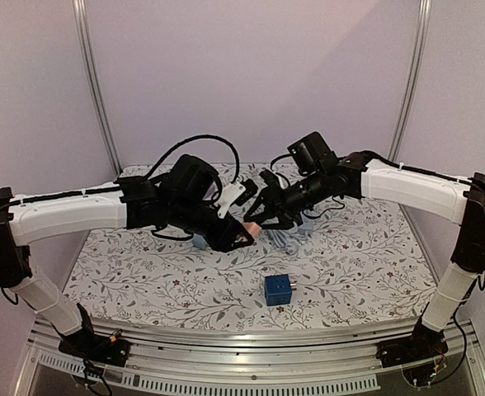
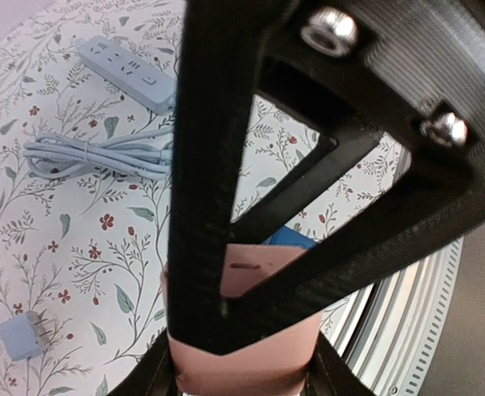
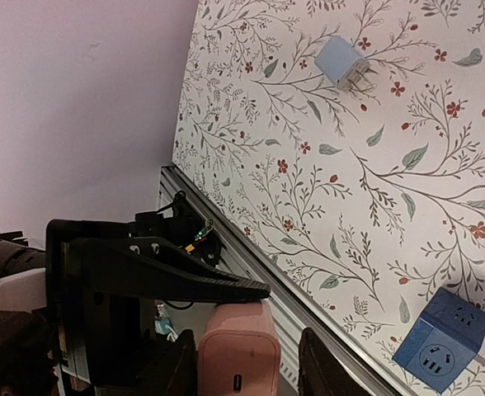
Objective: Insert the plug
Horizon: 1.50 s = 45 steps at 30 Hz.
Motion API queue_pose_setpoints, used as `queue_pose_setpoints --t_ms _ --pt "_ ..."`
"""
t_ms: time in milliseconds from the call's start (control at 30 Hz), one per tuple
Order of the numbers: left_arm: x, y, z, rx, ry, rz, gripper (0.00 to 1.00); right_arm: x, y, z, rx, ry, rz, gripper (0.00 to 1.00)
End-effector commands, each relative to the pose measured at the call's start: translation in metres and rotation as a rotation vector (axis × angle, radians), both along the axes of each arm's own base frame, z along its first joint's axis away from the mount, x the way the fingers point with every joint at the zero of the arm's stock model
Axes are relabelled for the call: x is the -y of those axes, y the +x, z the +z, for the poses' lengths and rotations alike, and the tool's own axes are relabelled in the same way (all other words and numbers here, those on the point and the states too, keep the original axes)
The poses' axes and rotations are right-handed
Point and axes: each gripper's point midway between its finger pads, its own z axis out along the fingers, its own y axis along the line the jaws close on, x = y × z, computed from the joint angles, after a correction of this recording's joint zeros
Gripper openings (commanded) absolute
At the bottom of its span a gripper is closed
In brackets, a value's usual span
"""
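Observation:
A pink plug-in charger (image 1: 251, 227) is held in the air between the two arms. My left gripper (image 1: 241, 235) is shut on it; in the left wrist view the charger (image 2: 242, 355) sits tight between both fingers. My right gripper (image 1: 263, 216) is open around the charger's other end. In the right wrist view the charger (image 3: 234, 346) lies between my fingers, with a gap to the right finger (image 3: 317, 371). A blue cube socket (image 1: 277, 288) sits on the floral table, also in the right wrist view (image 3: 440, 338).
A grey-blue power strip (image 2: 127, 70) with its coiled cable (image 2: 94, 155) lies on the table under the arms. A small light-blue plug adapter (image 3: 341, 62) lies loose, also in the left wrist view (image 2: 20, 337). A metal rail (image 3: 259, 264) runs along the table's near edge.

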Motion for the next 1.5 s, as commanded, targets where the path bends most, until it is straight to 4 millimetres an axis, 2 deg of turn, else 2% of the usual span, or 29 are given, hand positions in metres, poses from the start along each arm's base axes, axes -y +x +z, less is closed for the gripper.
queue_pose_setpoints --t_ms 0,100,233,367,533,833,1033,1133,1300,1400,1433,1467 --pt "0.004 0.002 0.008 0.034 0.010 -0.004 0.00 -0.001 -0.007 -0.010 -0.029 -0.025 0.041 0.40" --pt "0.005 0.001 0.008 0.034 0.011 -0.010 0.00 -0.003 -0.013 -0.011 -0.044 -0.013 0.068 0.39" --pt "0.006 0.000 0.004 0.032 0.020 -0.021 0.00 -0.006 -0.021 -0.011 -0.057 -0.001 0.099 0.47" --pt "0.007 -0.004 0.003 0.033 0.026 -0.033 0.00 -0.006 -0.020 -0.010 -0.052 0.005 0.101 0.48" --pt "0.011 -0.010 0.003 0.044 0.029 -0.056 0.00 -0.007 -0.016 -0.010 -0.044 0.000 0.082 0.46" --pt "0.011 -0.009 0.000 0.077 0.061 -0.050 0.00 -0.003 -0.021 -0.014 -0.059 -0.021 0.101 0.31" --pt "0.011 -0.009 -0.003 0.084 0.082 -0.055 0.00 -0.001 -0.030 -0.014 -0.079 -0.020 0.144 0.39" --pt "0.011 -0.010 -0.003 0.089 0.085 -0.058 0.00 0.000 -0.032 -0.014 -0.078 -0.018 0.157 0.40" --pt "0.014 -0.013 -0.003 0.095 0.089 -0.067 0.00 0.001 -0.030 -0.015 -0.055 -0.029 0.153 0.32" --pt "0.016 -0.015 -0.004 0.099 0.092 -0.072 0.00 0.002 -0.030 -0.016 -0.053 -0.034 0.150 0.18" --pt "0.016 -0.015 -0.003 0.105 0.094 -0.071 0.02 0.003 -0.031 -0.017 -0.055 -0.038 0.150 0.13" --pt "0.015 -0.014 -0.002 0.113 0.096 -0.063 0.09 0.003 -0.031 -0.019 -0.057 -0.043 0.150 0.08"
